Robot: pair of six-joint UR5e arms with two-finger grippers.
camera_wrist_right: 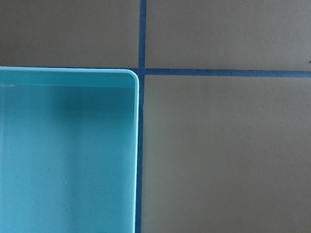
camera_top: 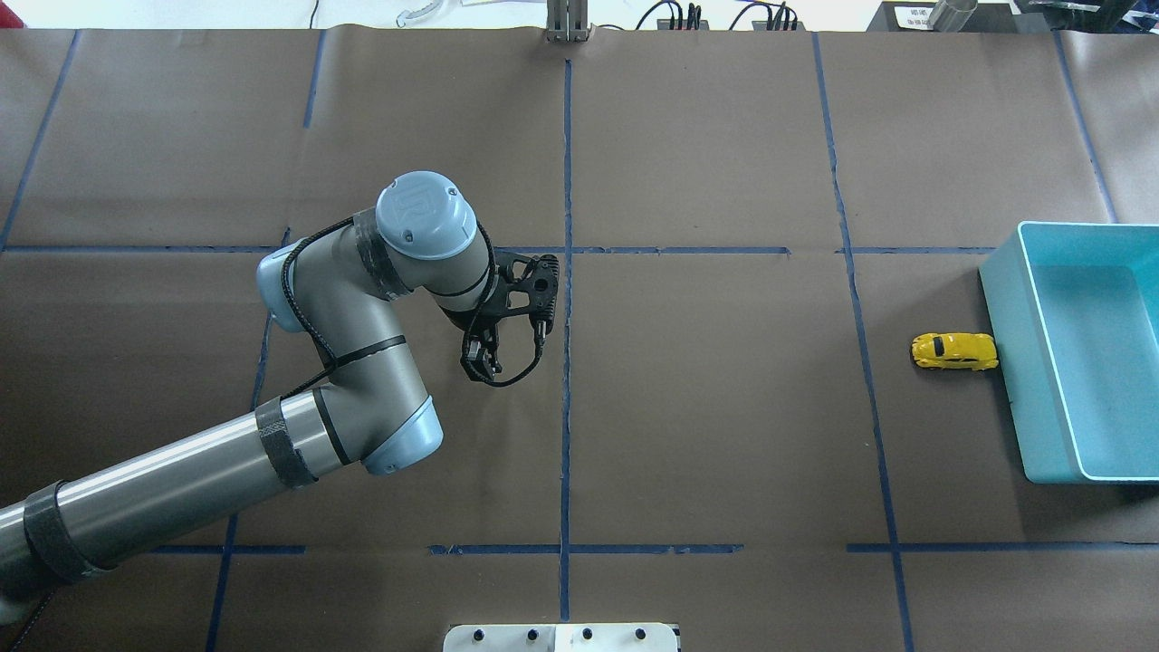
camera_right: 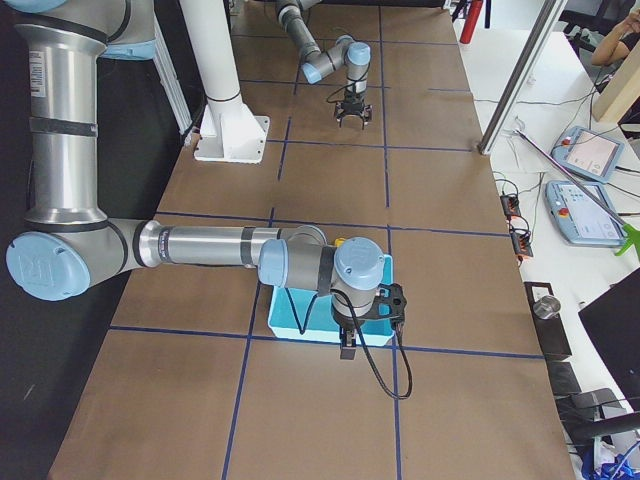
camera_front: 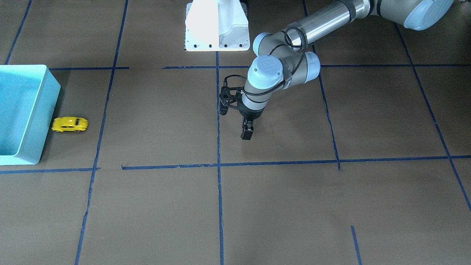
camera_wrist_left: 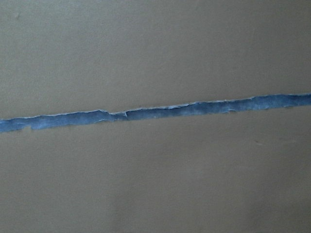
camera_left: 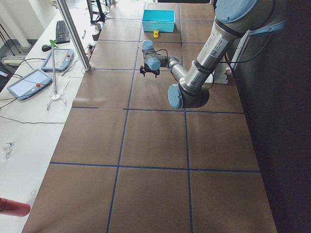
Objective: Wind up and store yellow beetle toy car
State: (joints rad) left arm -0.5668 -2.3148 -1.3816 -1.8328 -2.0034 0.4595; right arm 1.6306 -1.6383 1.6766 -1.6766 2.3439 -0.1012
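Observation:
The yellow beetle toy car stands on its wheels on the brown table, right beside the outer wall of the light blue bin. It also shows in the overhead view, next to the bin. My left gripper hangs over the table's middle, far from the car, with its fingers apart and empty; it also shows in the overhead view. My right gripper shows only in the exterior right view, above the bin's near edge; it is open. The right wrist view shows a bin corner.
Blue tape lines divide the brown paper table into squares. The white robot base stands at the table's edge. The left wrist view shows only paper and a tape line. The bin's inside holds nothing that I can see.

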